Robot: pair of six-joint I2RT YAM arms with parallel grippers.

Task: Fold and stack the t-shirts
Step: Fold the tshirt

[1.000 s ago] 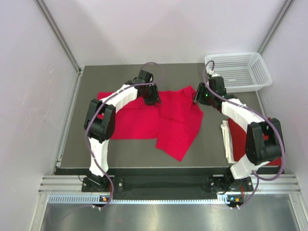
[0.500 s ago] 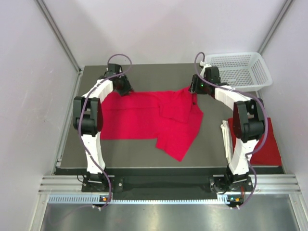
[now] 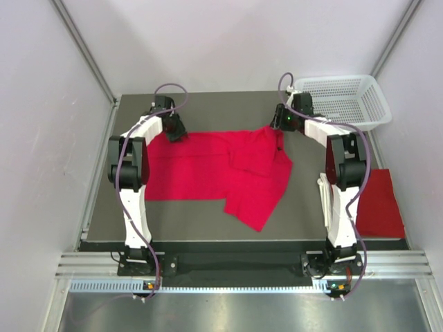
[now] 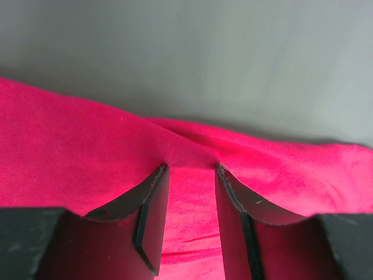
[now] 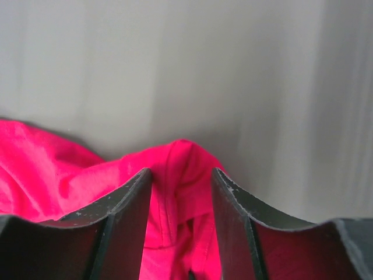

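Looks limp and light, this t-shirt: left gripper and right gripper sit half-open astride its far edge, likely the best spots to pinch.

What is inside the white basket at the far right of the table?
Inside the basket only its white mesh floor shows; no object is visible. The right arm's wrist and cable cover its near left corner, so that part cannot be checked.
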